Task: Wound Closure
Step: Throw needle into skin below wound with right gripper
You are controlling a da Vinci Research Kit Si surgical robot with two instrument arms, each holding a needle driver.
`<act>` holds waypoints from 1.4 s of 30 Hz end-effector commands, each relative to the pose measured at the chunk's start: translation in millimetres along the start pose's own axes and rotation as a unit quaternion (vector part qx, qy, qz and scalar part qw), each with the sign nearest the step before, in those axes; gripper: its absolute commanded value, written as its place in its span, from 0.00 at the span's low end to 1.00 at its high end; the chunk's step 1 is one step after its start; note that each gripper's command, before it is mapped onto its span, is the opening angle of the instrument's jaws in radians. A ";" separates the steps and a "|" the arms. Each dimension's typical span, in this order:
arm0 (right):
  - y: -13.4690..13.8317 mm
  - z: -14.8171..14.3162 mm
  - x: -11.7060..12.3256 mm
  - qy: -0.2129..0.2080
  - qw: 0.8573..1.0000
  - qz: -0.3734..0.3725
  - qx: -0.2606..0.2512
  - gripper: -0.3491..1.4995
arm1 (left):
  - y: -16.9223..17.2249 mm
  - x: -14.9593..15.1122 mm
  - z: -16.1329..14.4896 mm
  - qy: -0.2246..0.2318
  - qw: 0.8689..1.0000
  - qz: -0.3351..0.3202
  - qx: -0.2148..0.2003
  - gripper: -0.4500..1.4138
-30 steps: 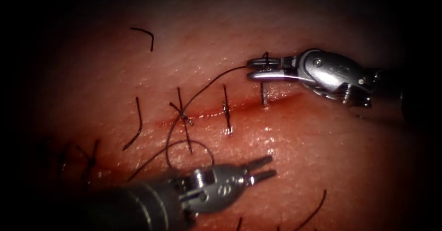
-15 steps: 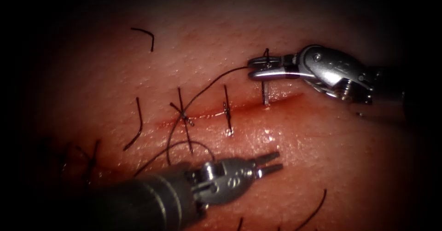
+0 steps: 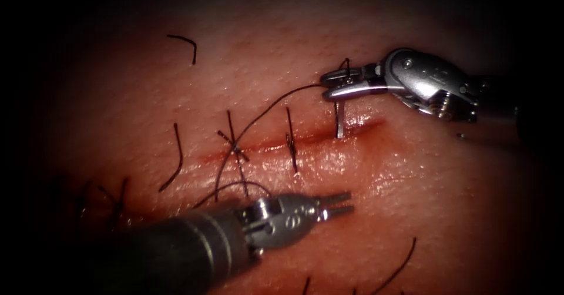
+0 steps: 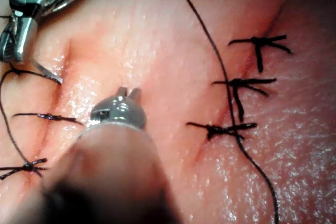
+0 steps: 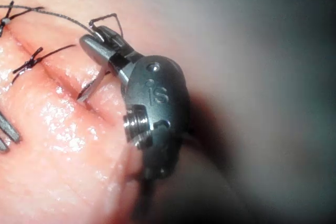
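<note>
While the tissue (image 3: 411, 201) lies under us with its cut (image 3: 305, 137) partly stitched, our right tool (image 3: 339, 83) clamps the needle (image 3: 338, 121) near its thread end, tip at the cut. Our left tool (image 3: 339, 204) hovers empty, jaws slightly parted. Thread (image 3: 258, 116) trails leftward.

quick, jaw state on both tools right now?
Left tool: jaws slightly open, holding nothing, above the tissue below the cut.
Right tool: shut on the needle near its thread end; the tip points at the cut.
</note>
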 end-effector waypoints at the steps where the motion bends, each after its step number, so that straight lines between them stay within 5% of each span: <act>1: 0.8 1.3 0.1 0.004 1.000 0.016 0.008 0.00 | 0.0 0.0 0.6 -0.001 1.000 0.002 -0.001 0.20; 14: 1.0 3.1 -0.2 0.018 0.994 0.071 0.077 0.00 | 0.2 -0.5 -0.4 -0.002 1.000 0.005 -0.007 0.19; 32: -2.4 1.9 -0.9 0.014 0.992 0.104 0.073 0.00 | -0.2 -1.0 -0.3 -0.001 1.000 0.000 -0.008 0.19; 42: -1.4 3.8 -1.4 0.053 0.957 0.272 0.085 0.00 | 0.0 -1.0 -0.4 -0.002 1.000 0.001 -0.008 0.19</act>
